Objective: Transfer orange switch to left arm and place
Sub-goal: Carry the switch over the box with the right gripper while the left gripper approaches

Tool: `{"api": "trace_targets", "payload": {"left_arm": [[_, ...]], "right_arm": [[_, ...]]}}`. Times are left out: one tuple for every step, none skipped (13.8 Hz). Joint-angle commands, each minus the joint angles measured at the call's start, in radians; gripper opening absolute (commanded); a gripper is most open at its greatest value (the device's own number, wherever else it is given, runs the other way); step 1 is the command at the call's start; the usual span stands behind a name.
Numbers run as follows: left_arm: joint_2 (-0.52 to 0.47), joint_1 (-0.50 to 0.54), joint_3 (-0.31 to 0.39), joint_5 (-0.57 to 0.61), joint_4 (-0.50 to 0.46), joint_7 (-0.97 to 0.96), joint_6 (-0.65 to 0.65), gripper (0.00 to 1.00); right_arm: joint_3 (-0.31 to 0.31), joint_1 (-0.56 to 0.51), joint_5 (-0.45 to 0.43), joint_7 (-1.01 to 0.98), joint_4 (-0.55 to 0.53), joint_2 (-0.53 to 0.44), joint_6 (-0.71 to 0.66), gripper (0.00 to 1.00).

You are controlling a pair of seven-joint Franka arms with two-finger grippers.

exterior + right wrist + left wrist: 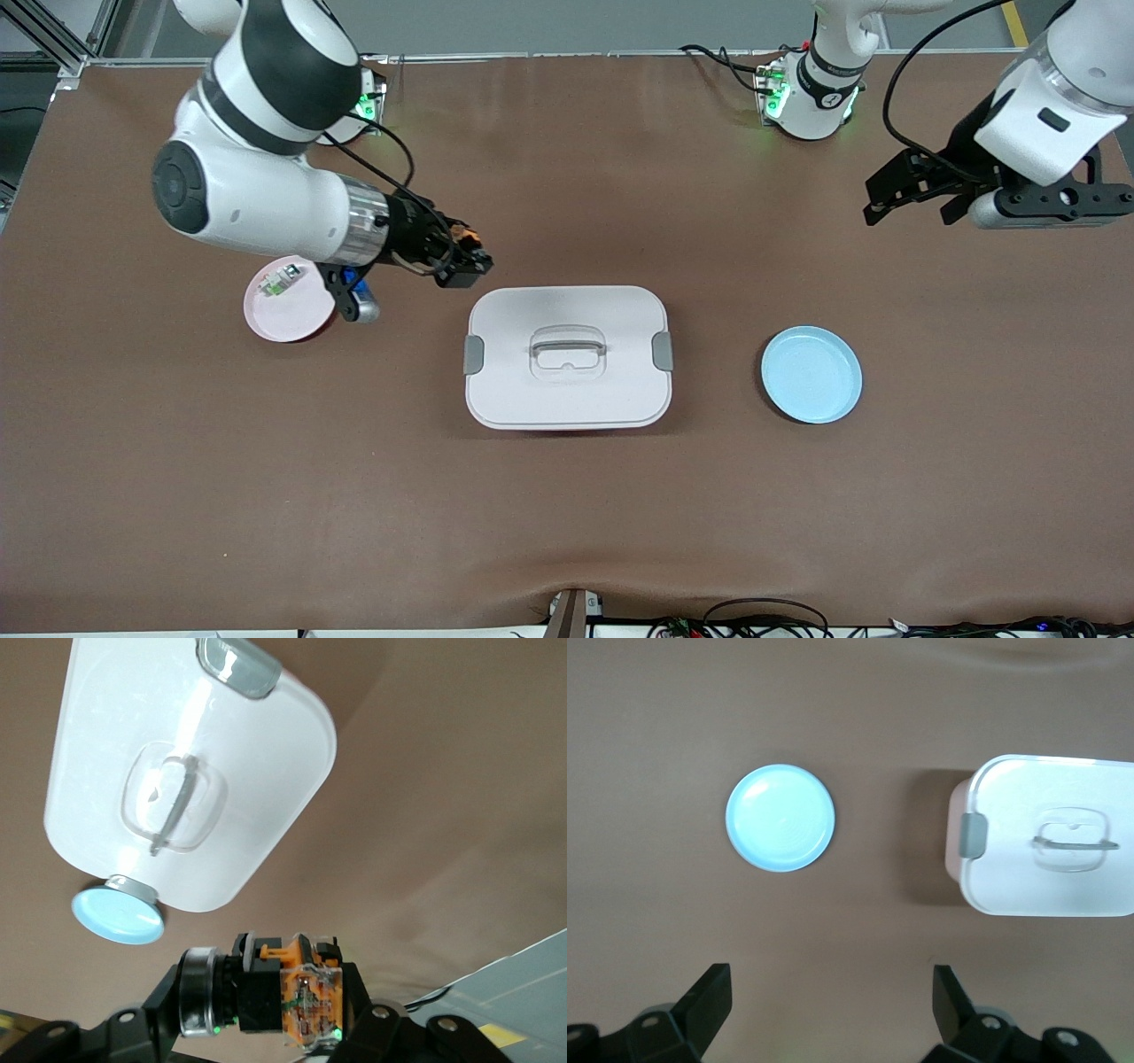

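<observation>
The orange switch (465, 237), a black body with orange-tan parts, is clamped between the fingers of my right gripper (462, 260), which is shut on it. The gripper hangs over bare table between the pink plate and the box (567, 390), close to the box's corner at the right arm's end. In the right wrist view the switch (297, 992) lies crosswise in the right gripper (266, 999), with the white box (257, 744) above it. My left gripper (905, 208) stands open and empty over the left arm's end of the table; its fingers (709, 992) are spread wide around nothing.
A pink plate (297, 319) holding a small green-and-white component (282, 282) lies at the right arm's end. A blue plate (811, 374) lies between the box and the left arm's end; it also shows as the blue plate (780, 818) beside the box (1010, 815).
</observation>
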Motion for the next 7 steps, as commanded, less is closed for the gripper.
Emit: {"api": "trace_targets", "payload": {"left_arm": [[-0.025, 0.008, -0.016, -0.093, -0.067, 0.01, 0.1, 1.0], [-0.026, 0.007, -0.02, -0.119, -0.09, 0.01, 0.132, 1.0], [-0.028, 0.005, -0.035, -0.126, -0.114, 0.008, 0.171, 1.0], [-0.029, 0.013, -0.062, -0.139, -0.131, 0.008, 0.2, 1.0], [-0.028, 0.014, -0.066, -0.173, -0.143, 0.01, 0.211, 1.0], [-0.025, 0.015, -0.066, -0.208, -0.151, 0.01, 0.225, 1.0], [-0.016, 0.016, -0.066, -0.233, -0.151, 0.02, 0.228, 1.0]], "right_arm": [[-0.012, 0.057, 0.041, 0.185, 0.136, 0.096, 0.014, 0.0], [-0.012, 0.078, 0.062, 0.232, 0.173, 0.122, 0.025, 0.0], [-0.012, 0.1, 0.07, 0.272, 0.205, 0.149, 0.052, 0.0], [-0.012, 0.121, 0.07, 0.313, 0.222, 0.169, 0.095, 0.0], [-0.01, 0.14, 0.071, 0.342, 0.225, 0.185, 0.142, 0.0], [-0.01, 0.163, 0.071, 0.364, 0.236, 0.2, 0.182, 0.0], [-0.01, 0.18, 0.071, 0.391, 0.259, 0.223, 0.205, 0.0]]}}
